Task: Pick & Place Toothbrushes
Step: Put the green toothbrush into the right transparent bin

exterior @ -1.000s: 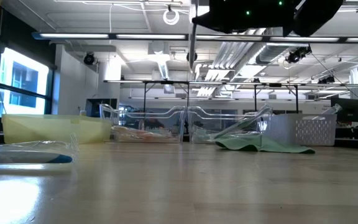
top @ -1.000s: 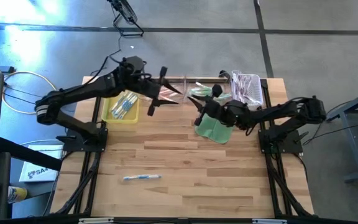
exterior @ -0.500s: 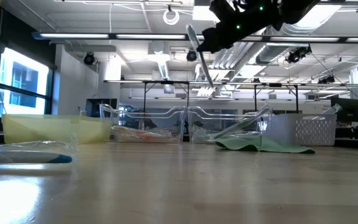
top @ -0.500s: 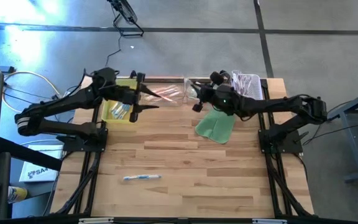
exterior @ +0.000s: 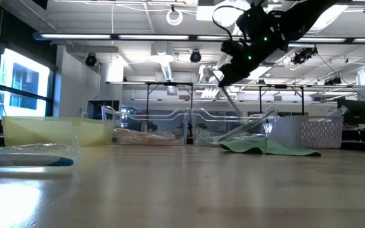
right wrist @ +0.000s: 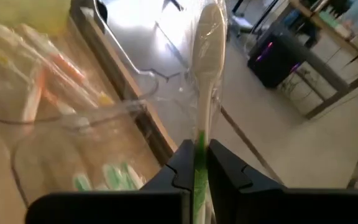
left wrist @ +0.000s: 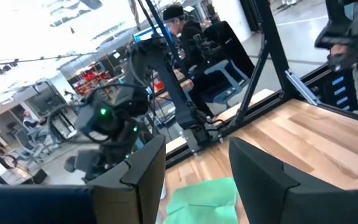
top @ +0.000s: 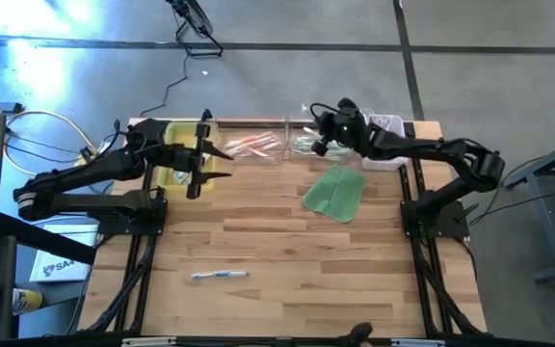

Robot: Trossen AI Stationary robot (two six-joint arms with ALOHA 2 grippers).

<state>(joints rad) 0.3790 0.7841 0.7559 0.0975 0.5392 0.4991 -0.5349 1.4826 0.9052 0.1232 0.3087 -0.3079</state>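
A green-and-white toothbrush (right wrist: 205,74) in a clear wrapper is clamped between the closed fingers of the right gripper (right wrist: 196,163), its length sticking out past the fingertips. In the high view this right gripper (top: 318,135) is raised over the far edge of the tabletop, above the clear bin (top: 306,143) that holds green toothbrushes (right wrist: 107,176). In the low view the held toothbrush (exterior: 227,94) hangs slanted in the air above that bin.

Just beside it along the far edge stands a second clear bin (top: 256,145) with pink and orange toothbrushes (top: 251,146). Near the far left corner sits a yellow bin (top: 183,154) with more wrapped toothbrushes. A white basket (top: 385,130) at the far right corner holds several wrapped ones too. One blue toothbrush (top: 219,275) lies alone on the wood near the front edge, left of the middle.

A flat green cloth (top: 334,193) lies on the tabletop (top: 355,280) in front of the clear bins.

The left gripper (top: 200,164) is raised over the yellow bin, its fingers (left wrist: 143,168) parted with nothing between them.
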